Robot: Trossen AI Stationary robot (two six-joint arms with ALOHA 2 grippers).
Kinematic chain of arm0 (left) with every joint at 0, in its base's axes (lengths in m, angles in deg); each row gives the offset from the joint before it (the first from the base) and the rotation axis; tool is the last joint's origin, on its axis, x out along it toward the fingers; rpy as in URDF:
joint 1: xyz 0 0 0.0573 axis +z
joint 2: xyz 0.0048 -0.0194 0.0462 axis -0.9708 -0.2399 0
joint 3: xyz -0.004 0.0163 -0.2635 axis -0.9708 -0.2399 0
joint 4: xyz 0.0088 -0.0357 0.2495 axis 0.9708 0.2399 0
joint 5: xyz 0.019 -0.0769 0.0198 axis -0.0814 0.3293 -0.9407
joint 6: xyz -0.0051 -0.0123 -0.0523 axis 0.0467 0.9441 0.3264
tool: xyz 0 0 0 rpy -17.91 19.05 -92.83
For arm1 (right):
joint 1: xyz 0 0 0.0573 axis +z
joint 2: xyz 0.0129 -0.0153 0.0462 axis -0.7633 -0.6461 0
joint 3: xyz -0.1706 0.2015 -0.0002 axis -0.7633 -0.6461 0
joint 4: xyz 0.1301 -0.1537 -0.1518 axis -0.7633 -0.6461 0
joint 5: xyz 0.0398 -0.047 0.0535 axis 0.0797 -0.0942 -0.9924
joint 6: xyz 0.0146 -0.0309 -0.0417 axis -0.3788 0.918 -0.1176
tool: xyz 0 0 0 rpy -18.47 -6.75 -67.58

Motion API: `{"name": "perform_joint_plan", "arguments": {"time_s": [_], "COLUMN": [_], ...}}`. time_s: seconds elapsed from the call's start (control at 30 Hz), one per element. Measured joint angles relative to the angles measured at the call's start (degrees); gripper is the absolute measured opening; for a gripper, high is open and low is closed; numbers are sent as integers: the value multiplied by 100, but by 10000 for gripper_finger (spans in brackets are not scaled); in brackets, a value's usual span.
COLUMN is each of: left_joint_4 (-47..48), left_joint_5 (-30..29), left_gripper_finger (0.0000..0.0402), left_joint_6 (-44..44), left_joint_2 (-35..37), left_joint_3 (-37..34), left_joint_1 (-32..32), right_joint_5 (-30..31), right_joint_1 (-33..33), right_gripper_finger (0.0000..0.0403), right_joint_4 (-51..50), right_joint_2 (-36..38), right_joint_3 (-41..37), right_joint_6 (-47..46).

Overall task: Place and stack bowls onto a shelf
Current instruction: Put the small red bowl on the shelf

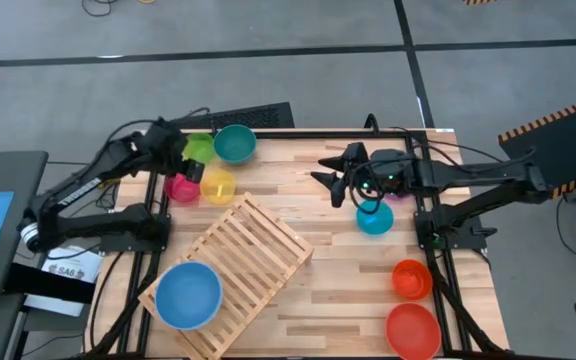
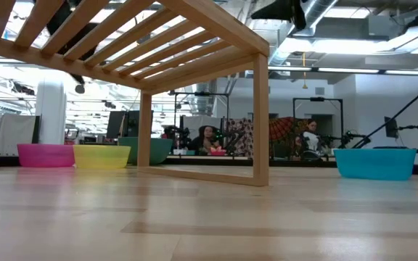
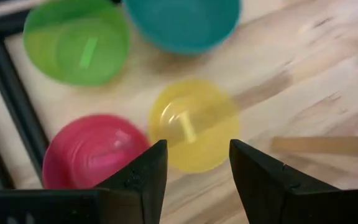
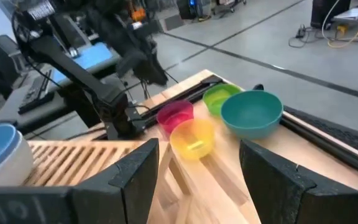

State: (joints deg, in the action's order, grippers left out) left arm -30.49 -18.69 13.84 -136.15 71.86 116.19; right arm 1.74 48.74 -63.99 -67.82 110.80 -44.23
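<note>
Shelf (image 1: 240, 268) sits mid-table, one large bowl (image 1: 188, 294) at its left end — four bowls (image 1: 218, 186) cluster behind it, far left; four more (image 1: 412, 330) on the right.

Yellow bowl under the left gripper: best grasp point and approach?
Grip the rim of the yellow bowl, one finger inside, one outside, coming straight down. It sits upright, mouth up. Take the side facing the shelf; the pink bowl crowds the opposite side. The left gripper is open above it.

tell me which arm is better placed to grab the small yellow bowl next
Left. The left gripper hangs open right above the yellow bowl; the right gripper is across the table by the small blue bowl.
</note>
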Motion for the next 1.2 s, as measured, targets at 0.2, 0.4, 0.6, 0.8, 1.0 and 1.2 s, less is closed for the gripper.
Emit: {"name": "perform_joint_plan", "arguments": {"time_s": [0.2,0.4,0.6,0.8,1.0,1.2], "left_joint_4": [-53,-664,-875,-923,-1070,-1085], "left_joint_5": [-23,257,-40,-47,-47,-51], "left_gripper_finger": [158,158,158,158,158,158], "left_joint_6": [64,239,-38,-291,-409,-543], "left_joint_2": [201,30,-501,-1103,-1531,-1893], "left_joint_3": [-874,-1660,-1844,-1846,-1846,-1846], "left_joint_1": [6,6,24,123,229,245], "right_joint_5": [-3,-1,-2,0,4,7], "right_joint_1": [19,17,24,11,11,11], "right_gripper_finger": [249,249,249,249,249,249], "right_joint_4": [-22,-140,-143,-130,-116,-116], "right_joint_2": [-108,-207,-270,-283,-283,-283], "right_joint_3": [5,-12,-17,-4,-4,-4], "right_joint_6": [-11,-9,-89,-188,-190,-190]}}
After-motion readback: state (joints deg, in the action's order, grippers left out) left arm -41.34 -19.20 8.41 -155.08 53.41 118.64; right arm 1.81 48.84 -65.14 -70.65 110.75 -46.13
